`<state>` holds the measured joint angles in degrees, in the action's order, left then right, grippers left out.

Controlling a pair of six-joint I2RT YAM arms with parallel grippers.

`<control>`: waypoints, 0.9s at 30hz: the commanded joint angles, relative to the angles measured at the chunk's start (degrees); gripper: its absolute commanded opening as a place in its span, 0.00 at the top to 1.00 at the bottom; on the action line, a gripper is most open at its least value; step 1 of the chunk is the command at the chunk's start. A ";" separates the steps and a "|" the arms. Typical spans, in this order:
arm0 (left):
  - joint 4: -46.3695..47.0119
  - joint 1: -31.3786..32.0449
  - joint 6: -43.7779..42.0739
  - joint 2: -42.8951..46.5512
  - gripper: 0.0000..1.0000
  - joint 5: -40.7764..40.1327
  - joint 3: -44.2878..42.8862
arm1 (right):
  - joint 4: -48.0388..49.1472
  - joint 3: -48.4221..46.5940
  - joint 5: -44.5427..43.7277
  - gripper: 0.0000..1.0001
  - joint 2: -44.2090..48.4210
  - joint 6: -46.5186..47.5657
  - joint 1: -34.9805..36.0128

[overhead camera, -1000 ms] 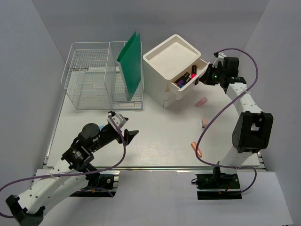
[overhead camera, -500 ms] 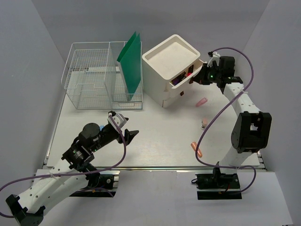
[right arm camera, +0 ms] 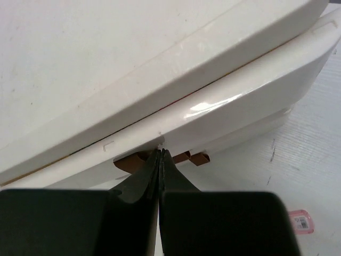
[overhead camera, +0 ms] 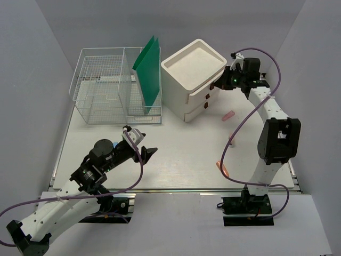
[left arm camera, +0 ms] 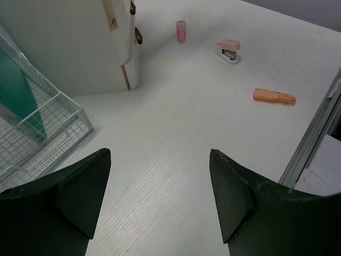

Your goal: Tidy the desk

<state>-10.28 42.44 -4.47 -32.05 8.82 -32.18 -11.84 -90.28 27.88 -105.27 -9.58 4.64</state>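
White worktop [overhead camera: 181, 152] spreads between grey walls [overhead camera: 32, 80], its metal rail [overhead camera: 176, 190] along the near edge by the arm bases. At the back stand a wire basket [overhead camera: 101, 90] with a green folder [overhead camera: 149, 69] upright in it and, just beside it, a white drawer box [overhead camera: 194, 72] with its top drawer still slightly out. The right gripper [right arm camera: 160, 159] is clenched on nothing, its tips touching the top drawer front [right arm camera: 234, 104]. The left gripper [left arm camera: 159, 160] hangs released over bare worktop. A pink stapler [left arm camera: 229, 50], an orange pen-like item [left arm camera: 274, 96] and a pink tube [left arm camera: 181, 31] lie apart on the right side.
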 commanded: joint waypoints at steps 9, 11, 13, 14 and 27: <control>0.53 -0.25 -0.01 -0.29 0.16 -0.21 0.28 | 3.92 -6.93 6.66 1.00 -4.76 -0.26 0.63; 0.53 -0.25 0.08 -0.38 0.15 -0.12 0.19 | 4.71 -6.58 8.32 1.00 -4.77 -0.26 0.72; 0.53 -0.25 0.08 -0.38 0.15 -0.12 0.28 | 4.89 -6.57 9.64 1.00 -5.03 0.18 0.63; 0.44 -0.25 -0.01 -0.55 0.16 -0.12 0.28 | 4.72 -6.66 9.91 1.00 -5.12 0.79 0.89; 0.27 -0.25 -0.10 -0.46 0.15 0.32 0.02 | -0.81 5.64 6.31 0.47 1.30 19.59 -0.51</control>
<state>-10.26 42.44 -4.49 -32.49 8.82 -32.18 -11.90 -85.14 32.93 -105.80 3.33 4.51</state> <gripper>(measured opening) 0.848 0.488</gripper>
